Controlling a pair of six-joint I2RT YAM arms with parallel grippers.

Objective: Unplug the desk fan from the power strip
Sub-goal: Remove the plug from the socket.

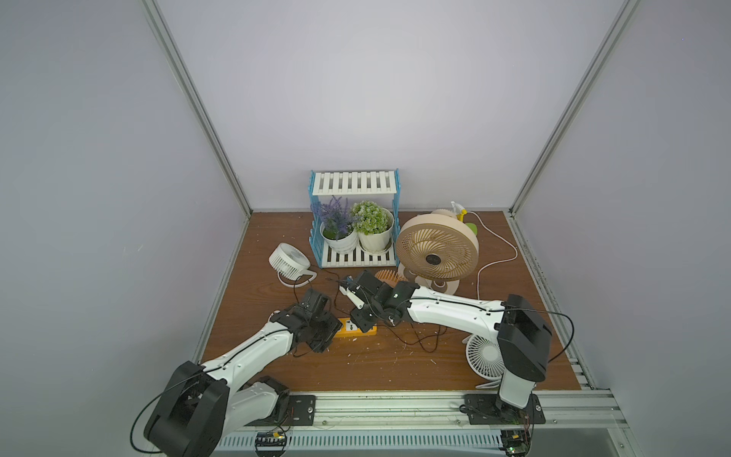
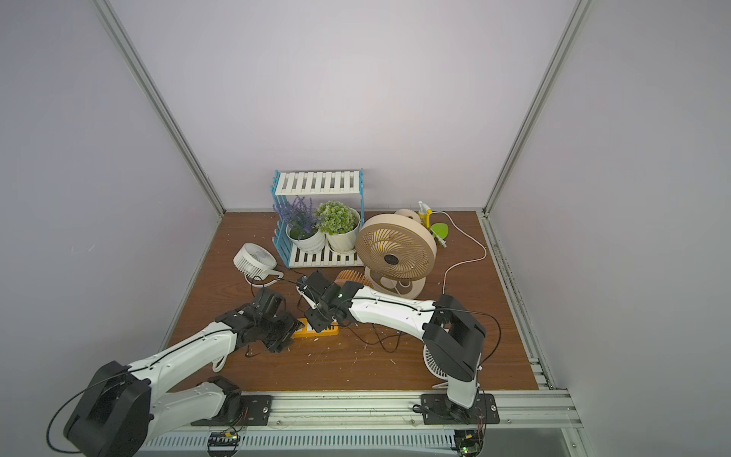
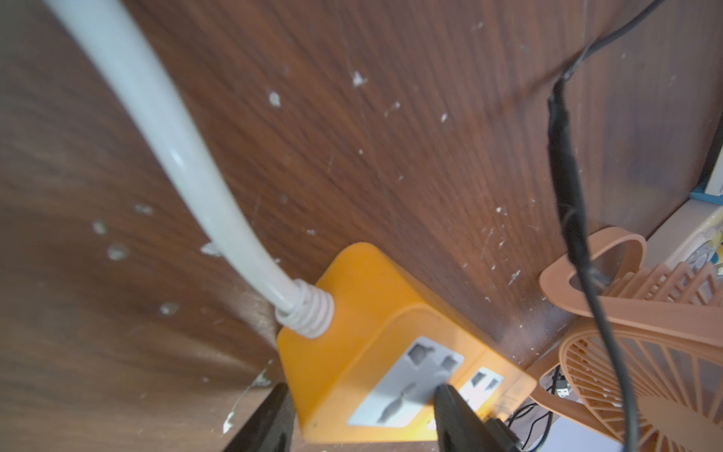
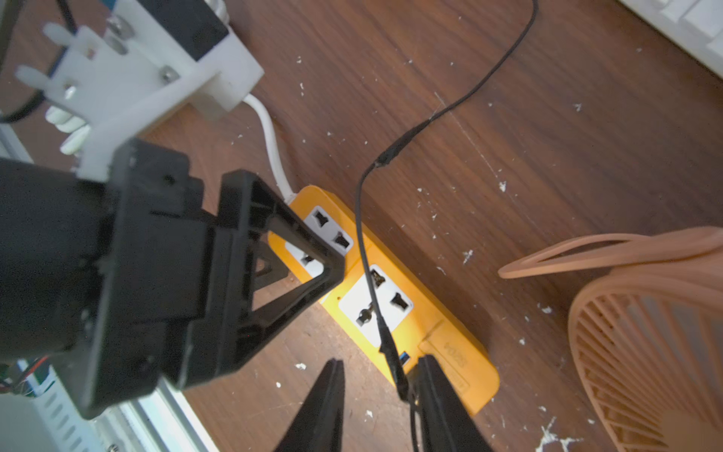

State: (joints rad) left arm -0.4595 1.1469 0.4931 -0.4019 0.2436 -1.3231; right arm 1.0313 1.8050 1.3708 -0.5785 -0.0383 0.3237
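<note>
My right pincer (image 4: 381, 360) stands spread, jaws either side of the black cable (image 4: 393, 370), which leans on one finger, not yet pinched. The cable hangs above the near end of the power strip (image 4: 438, 325), flat on the wooden table (image 4: 547, 137); its long axis runs from here toward my left pincer (image 3: 362, 389). That one is spread too, one finger on a white socket face, bracing, I judge, the end where the white cord (image 3: 187, 168) leaves. So my right arm is nearer, and the pull should follow the cable's own line, off the strip.
</note>
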